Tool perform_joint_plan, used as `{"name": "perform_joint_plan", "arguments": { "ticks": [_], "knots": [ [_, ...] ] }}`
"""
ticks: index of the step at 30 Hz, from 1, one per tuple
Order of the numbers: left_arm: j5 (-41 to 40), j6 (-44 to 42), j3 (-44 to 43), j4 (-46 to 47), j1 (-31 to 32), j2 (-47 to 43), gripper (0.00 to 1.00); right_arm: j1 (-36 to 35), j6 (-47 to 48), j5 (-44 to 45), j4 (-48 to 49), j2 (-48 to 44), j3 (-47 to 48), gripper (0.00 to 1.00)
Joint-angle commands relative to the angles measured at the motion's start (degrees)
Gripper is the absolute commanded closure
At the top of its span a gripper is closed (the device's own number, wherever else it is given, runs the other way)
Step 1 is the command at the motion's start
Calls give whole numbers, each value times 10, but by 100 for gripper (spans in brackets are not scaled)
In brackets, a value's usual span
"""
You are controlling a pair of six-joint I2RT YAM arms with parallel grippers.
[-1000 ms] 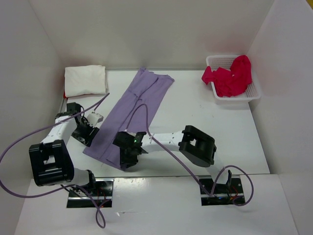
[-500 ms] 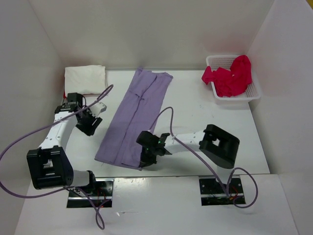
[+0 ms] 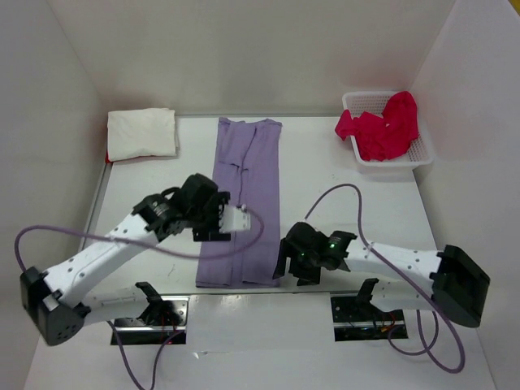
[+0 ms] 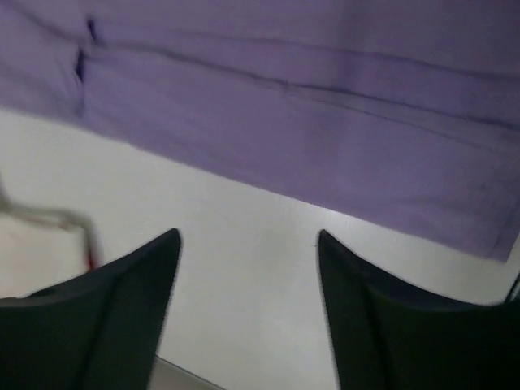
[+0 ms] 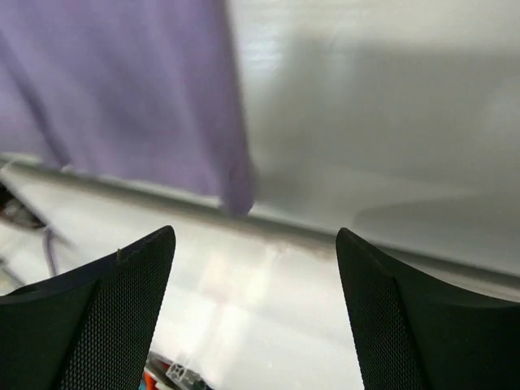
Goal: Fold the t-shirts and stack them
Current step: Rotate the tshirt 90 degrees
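Hanging close to the near edge of the table (image 3: 341, 203), the right gripper (image 3: 286, 264) sits just right of the near end of the lavender t-shirt (image 3: 244, 195). Its jaws are spread wide with nothing between them. In the right wrist view, the dark mesh-faced fingers (image 5: 114, 317) frame bare white table and the table's front lip. The shirt's near corner lies up and to the left of them, not touching.

A little farther in, the left gripper (image 3: 234, 219) is reached out over the middle of the table. From above it overlaps the left half of the lavender shirt. Its jaws also stand apart and hold nothing. The left wrist view is blurred, and its fingers (image 4: 122, 301) show bare table between them, with the shirt's long edge running across beyond.

The lavender t-shirt is folded lengthwise into a long narrow strip, flat on the table from the near edge to the far edge.

At the far left corner lies a folded off-white t-shirt (image 3: 142, 132), with a sliver of red cloth (image 3: 108, 158) showing at its near left edge. At the far right stands a white mesh basket (image 3: 406, 161) with a crumpled red t-shirt (image 3: 382, 130) spilling over its rim.
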State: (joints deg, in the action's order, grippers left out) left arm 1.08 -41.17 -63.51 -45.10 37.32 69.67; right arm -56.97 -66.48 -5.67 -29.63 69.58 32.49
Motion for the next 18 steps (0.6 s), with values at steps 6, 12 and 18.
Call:
{"name": "perform_joint_plan", "arguments": {
  "ticks": [6, 12, 18],
  "knots": [
    [1, -295, 177, -129, 123, -148, 2, 3, -13, 35, -72, -145, 12, 15],
    [63, -539, 239, -135, 123, -223, 2, 8, -10, 35, -44, -101, 4, 15],
    [92, -736, 382, -116, 130, -449, 22, 14, 20, 41, -15, -27, 38, 15]
  ]
}}
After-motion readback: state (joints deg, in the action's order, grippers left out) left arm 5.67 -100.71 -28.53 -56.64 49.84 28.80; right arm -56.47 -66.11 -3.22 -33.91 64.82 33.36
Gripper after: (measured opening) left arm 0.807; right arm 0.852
